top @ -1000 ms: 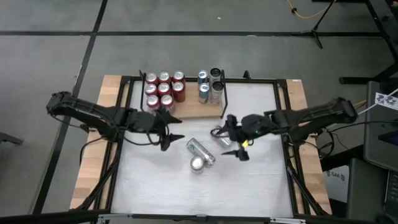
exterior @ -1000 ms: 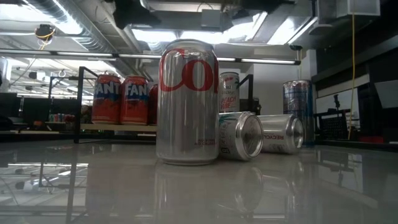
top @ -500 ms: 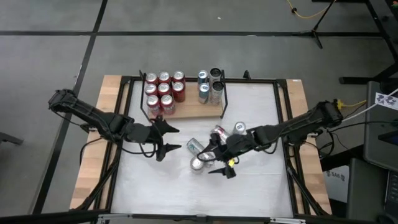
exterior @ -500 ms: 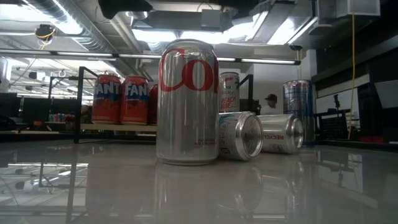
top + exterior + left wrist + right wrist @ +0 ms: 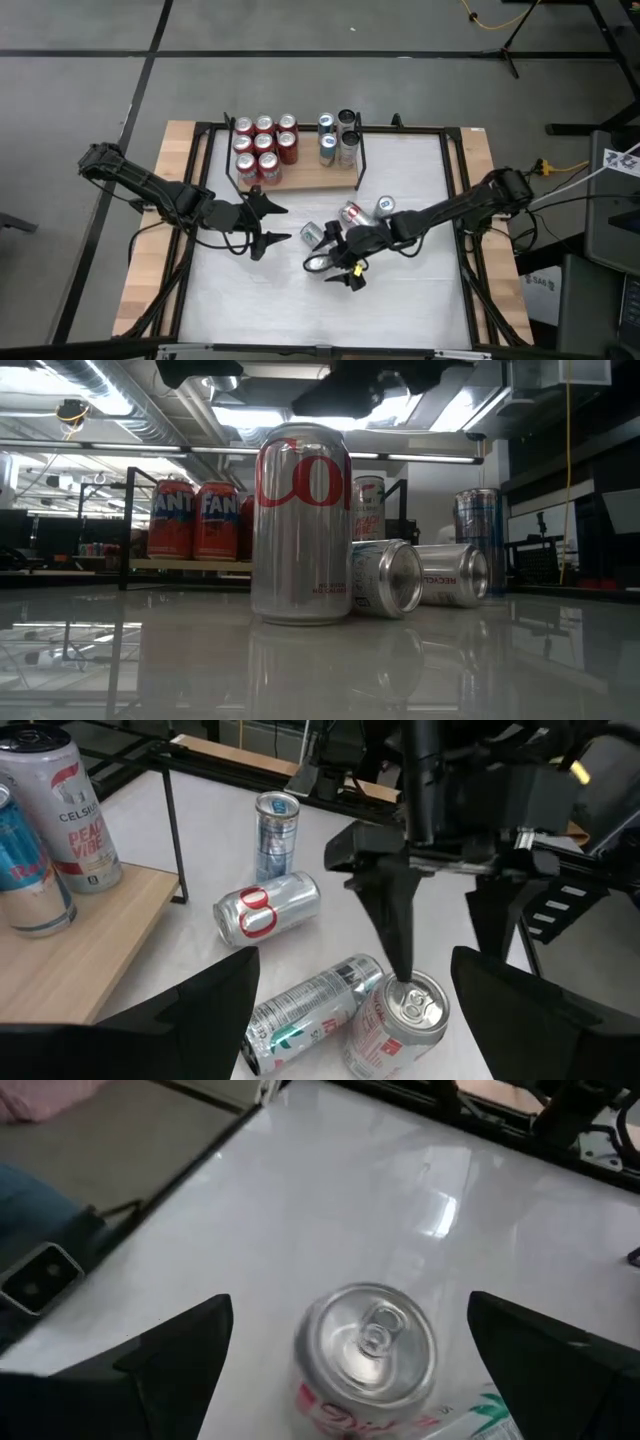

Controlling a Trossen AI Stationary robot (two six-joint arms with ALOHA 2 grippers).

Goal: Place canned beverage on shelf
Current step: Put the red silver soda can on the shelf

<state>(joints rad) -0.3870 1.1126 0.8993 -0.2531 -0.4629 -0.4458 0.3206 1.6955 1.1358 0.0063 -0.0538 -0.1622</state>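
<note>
**Open jaws over a crowded can: plenty of ways to knock things over**

The right gripper point(image 5: 338, 263) hangs directly above the upright silver cola can point(image 5: 317, 263) near the middle of the table point(image 5: 420, 300), its two fingers spread wide with the can's top showing between them in the right wrist view. Nothing is held yet. From where I stand, the danger is the neighbour: a second can point(image 5: 305, 1013) lies on its side right against the upright one, so a finger coming down on that flank could land on it, or wedge between the two and shove the standing can over. If the gripper drops off-centre, a fingertip could strike the rim and tip the can instead of straddling it.

Two more cans sit just beyond: another on its side point(image 5: 266, 907) and a slim blue one point(image 5: 277, 836) standing. A toppled or rolling can could scatter into them.

The left gripper point(image 5: 266, 224) waits nearby, fingers also apart and empty, pointing at the same cluster. If both arms move in together, they could collide.

The shelf point(image 5: 315, 177) sits at the far side of the table, already carrying a block of red cans point(image 5: 264, 146) and a few taller cans point(image 5: 338, 138). Only its front strip and a narrow gap between the two groups look free, so a careless placement could bump the rail or the cans already standing there.
</note>
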